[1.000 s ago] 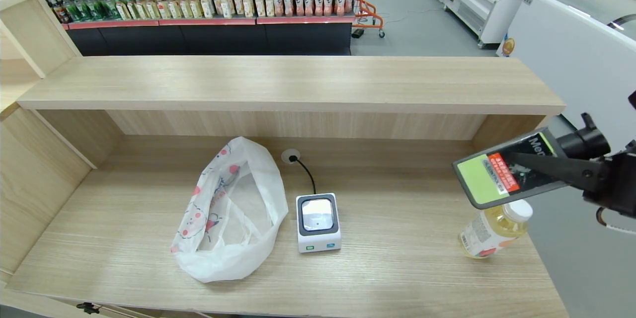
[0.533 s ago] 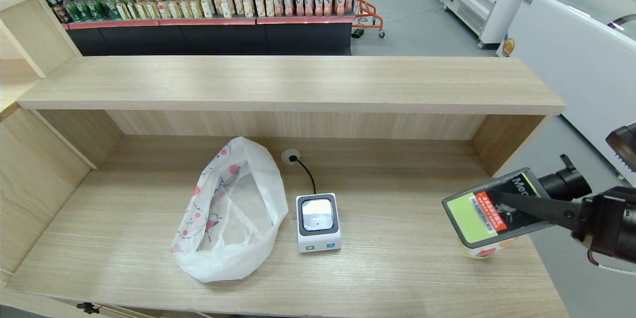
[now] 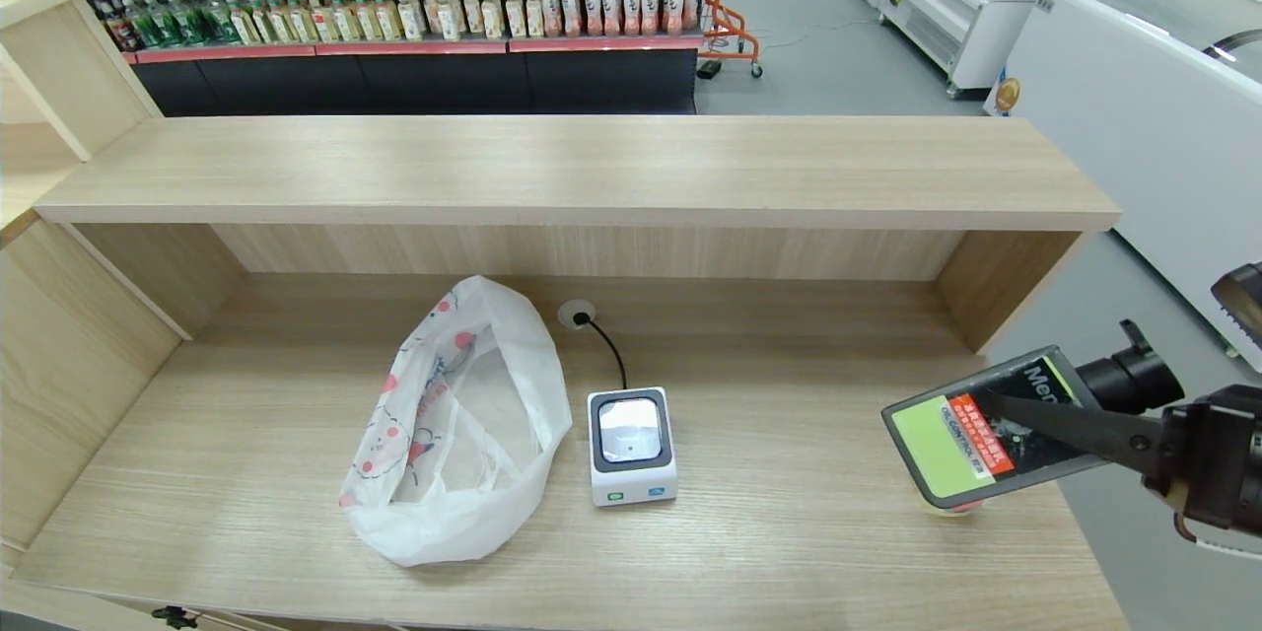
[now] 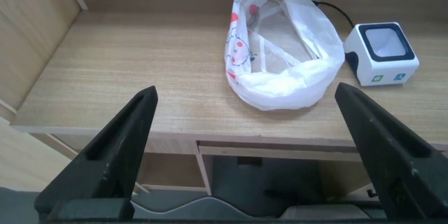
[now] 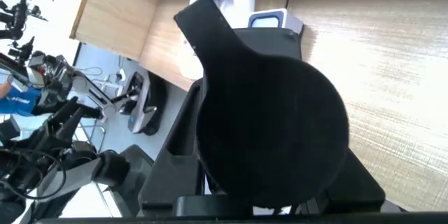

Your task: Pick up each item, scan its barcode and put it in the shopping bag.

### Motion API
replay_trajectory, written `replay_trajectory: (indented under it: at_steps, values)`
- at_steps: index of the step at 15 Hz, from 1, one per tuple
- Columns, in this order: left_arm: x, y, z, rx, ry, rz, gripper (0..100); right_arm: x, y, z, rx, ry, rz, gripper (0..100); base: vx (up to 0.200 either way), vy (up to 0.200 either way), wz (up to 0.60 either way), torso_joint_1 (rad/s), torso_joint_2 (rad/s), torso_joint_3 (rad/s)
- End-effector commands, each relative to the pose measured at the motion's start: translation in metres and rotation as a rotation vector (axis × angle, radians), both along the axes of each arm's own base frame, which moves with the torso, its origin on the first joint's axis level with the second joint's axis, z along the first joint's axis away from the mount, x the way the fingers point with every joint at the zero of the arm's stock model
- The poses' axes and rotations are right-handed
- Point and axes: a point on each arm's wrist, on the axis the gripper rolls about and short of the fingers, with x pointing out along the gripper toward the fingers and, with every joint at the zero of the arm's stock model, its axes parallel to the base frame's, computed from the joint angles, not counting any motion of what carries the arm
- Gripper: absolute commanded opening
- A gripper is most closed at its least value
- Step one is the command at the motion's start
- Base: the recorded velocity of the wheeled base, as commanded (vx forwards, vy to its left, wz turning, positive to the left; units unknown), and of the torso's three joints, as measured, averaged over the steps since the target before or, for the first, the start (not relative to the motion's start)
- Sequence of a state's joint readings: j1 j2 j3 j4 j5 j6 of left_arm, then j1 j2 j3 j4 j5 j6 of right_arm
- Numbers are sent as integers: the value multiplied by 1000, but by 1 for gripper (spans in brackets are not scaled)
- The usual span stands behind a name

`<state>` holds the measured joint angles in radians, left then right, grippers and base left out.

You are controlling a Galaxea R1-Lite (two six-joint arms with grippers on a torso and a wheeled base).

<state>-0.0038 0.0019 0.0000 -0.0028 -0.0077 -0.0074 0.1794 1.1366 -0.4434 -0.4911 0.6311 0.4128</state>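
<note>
My right gripper [image 3: 998, 411] is shut on a dark flat bottle [image 3: 971, 444] with a green and red label and a black cap [image 5: 273, 126]. It holds the bottle tilted well above the counter's right end. A yellow drink bottle [image 3: 952, 510] stands under it, almost wholly hidden. The white shopping bag [image 3: 458, 419] with red print lies open at the counter's middle left, also seen as the bag [image 4: 280, 49]. The white barcode scanner [image 3: 631, 444] sits to the right of the bag. My left gripper [image 4: 246, 94] is open, high in front of the counter's front edge.
A wooden counter [image 3: 769, 532] carries everything, with side walls and a raised shelf [image 3: 572, 168] across the back. The scanner's cable [image 3: 609, 350] runs to a hole at the back. Store shelves of drinks and white freezers stand beyond.
My right gripper has come down and slightly left with the dark bottle, which now covers the yellow drink bottle. The head view has tipped a little.
</note>
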Motion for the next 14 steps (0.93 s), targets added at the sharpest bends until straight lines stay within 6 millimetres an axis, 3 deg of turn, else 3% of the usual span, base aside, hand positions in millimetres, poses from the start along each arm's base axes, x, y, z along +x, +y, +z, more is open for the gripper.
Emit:
replay_trajectory:
  at_steps: [1, 7, 12, 14]
  values:
    - [0, 0, 0, 0, -1, -1, 100, 5, 1, -1, -2, 12, 0, 0, 0, 200, 0, 2, -2, 7]
    - [0, 0, 0, 0, -1, -1, 100, 19, 3, -7, -18, 48, -8, 0, 0, 200, 0, 5, 3, 2]
    - [0, 0, 0, 4, -1, -1, 100, 66, 9, -27, -107, 66, -107, 0, 0, 200, 0, 3, 3, 3]
    - [0, 0, 0, 7, -1, -1, 100, 87, 15, -42, -106, 63, -98, 0, 0, 0, 0, 0, 0, 0]
